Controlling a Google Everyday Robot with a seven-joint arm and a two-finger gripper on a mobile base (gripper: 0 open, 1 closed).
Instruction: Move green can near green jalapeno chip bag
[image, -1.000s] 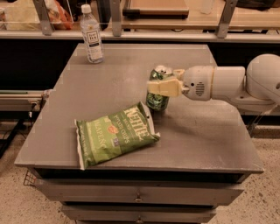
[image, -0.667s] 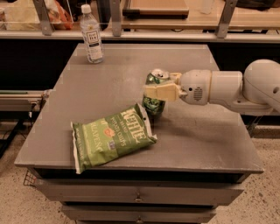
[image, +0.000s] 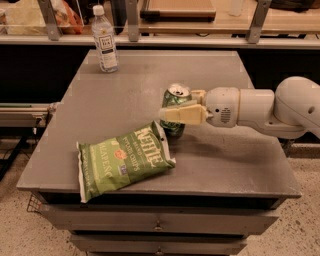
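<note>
Grey and scuffed, the table (image: 225, 165) fills most of my view. I take the green jalapeno chip bag (image: 122, 160) as my marker: it lies flat near the table's front edge, its lettered end angled up and to the right. Far behind the bag, at the back left of the top, a clear water bottle (image: 104, 40) stands upright, well apart from everything else. Further back from the bag runs a wooden shelf (image: 200, 27) with metal posts, and below the bag I can see the table's drawers (image: 157, 222).

The green can (image: 173, 98) stands upright just behind the bag's upper right corner. It is very close, but I cannot tell whether the two touch. The gripper (image: 176, 106) sits at the can, on a white arm (image: 260, 107) that extends from the right of the bag. Its tan fingers (image: 182, 114) are opening around the can, one across the can's front and the other behind its rim. The can's base is at the table surface or just off it; I cannot tell which.
</note>
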